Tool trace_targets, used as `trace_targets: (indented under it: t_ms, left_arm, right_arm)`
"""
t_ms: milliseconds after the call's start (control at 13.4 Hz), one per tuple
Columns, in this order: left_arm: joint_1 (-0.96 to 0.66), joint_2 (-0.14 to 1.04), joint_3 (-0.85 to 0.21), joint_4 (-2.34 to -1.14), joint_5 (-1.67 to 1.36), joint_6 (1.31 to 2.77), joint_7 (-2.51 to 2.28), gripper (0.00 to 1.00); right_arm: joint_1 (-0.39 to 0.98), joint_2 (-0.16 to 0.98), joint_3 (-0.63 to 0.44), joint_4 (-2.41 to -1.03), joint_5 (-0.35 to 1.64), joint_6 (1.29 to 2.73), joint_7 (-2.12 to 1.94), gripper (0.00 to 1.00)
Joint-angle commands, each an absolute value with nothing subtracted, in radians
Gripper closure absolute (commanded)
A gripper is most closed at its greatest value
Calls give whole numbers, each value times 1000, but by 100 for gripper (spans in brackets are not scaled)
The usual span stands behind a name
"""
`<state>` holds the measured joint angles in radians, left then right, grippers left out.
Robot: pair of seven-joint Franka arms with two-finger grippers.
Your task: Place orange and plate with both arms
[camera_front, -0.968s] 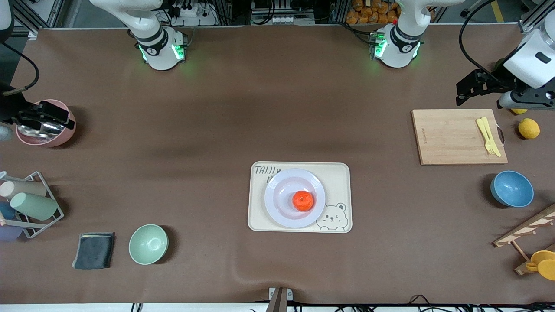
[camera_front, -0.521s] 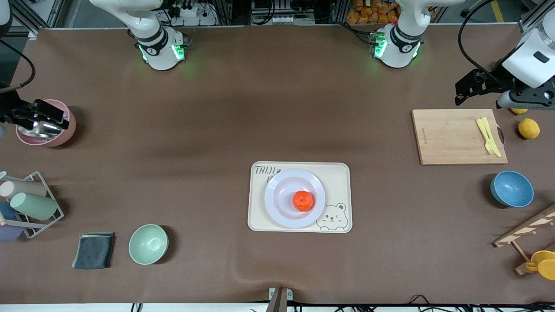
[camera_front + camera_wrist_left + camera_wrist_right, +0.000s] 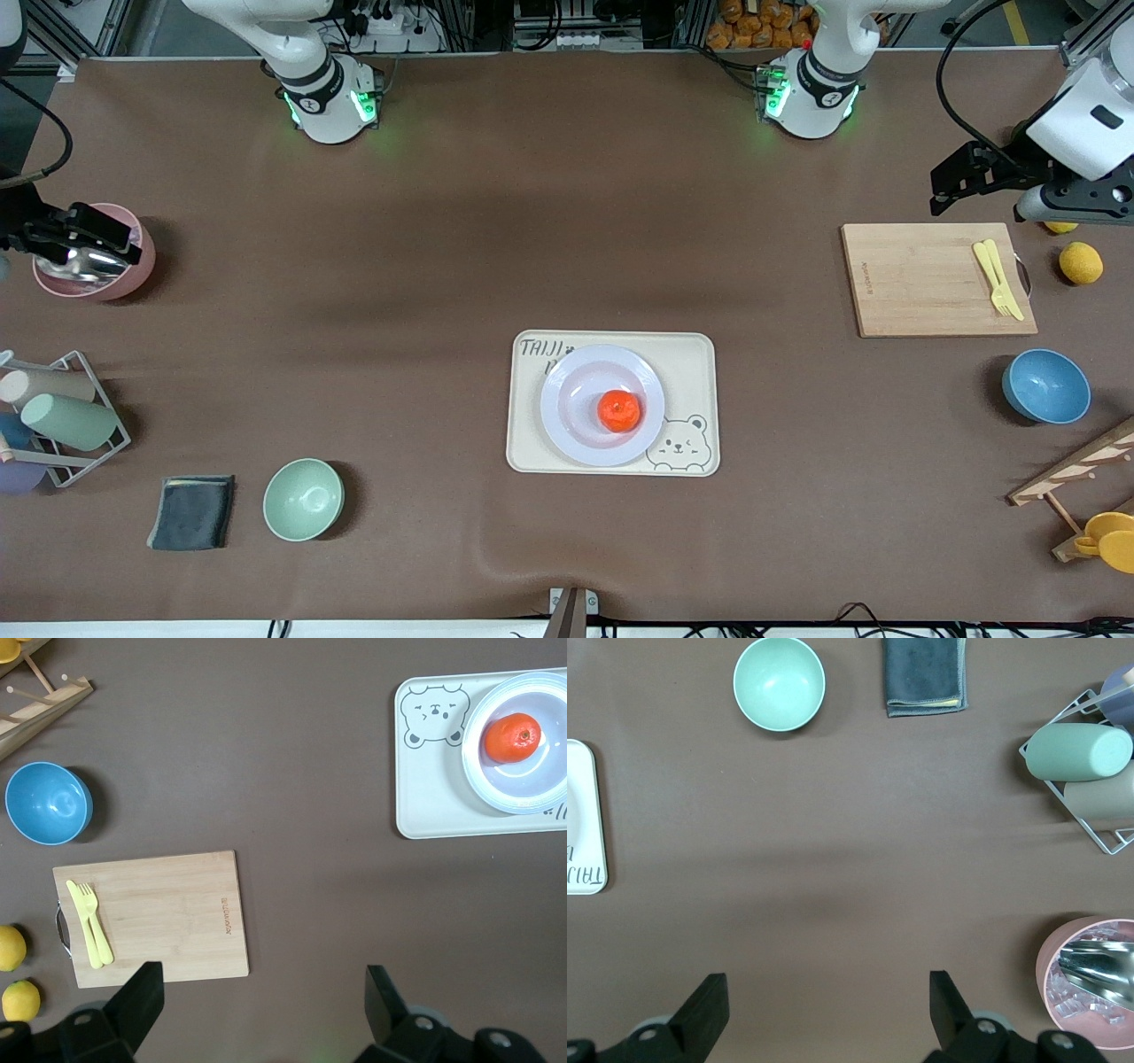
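The orange [image 3: 619, 411] lies on the pale plate [image 3: 567, 416], which rests on the cream bear-printed tray [image 3: 691, 363] at mid-table. Both also show in the left wrist view: the orange [image 3: 511, 737] on the plate [image 3: 532, 784]. My left gripper [image 3: 961, 177] is open and empty, up at the left arm's end of the table over the brown cloth beside the cutting board [image 3: 930, 283]; its own view shows it open [image 3: 263, 992]. My right gripper [image 3: 84, 237] is open and empty over the pink bowl [image 3: 133, 266] at the right arm's end; its own view shows it open [image 3: 828, 997].
A yellow fork [image 3: 997, 279] lies on the board, with lemons [image 3: 1081, 262] beside it. A blue bowl [image 3: 1045, 386] and a wooden rack [image 3: 1076, 470] are at the left arm's end. A green bowl [image 3: 302, 499], a dark cloth [image 3: 191, 512] and a wire rack of cups [image 3: 62, 416] are at the right arm's end.
The right gripper has drawn slightly toward the table's edge at its end. The left gripper has barely shifted. The orange and plate have not moved.
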<state>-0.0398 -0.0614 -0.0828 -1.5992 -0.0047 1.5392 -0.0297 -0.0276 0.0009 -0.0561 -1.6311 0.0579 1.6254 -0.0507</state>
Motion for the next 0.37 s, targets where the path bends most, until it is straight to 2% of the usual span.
trace_targets:
  t_ms: [0,298]
  left_arm:
    - [-35,-60,-86,-1589,-2,1534,-28,0]
    - [-35,-60,-84,-1589,-2,1534,-28,0]
  right_arm:
    - [-11,-5,-54,-1631,34,1618,-25,0]
    - [-11,-5,-54,-1631,35,1615,-25,0]
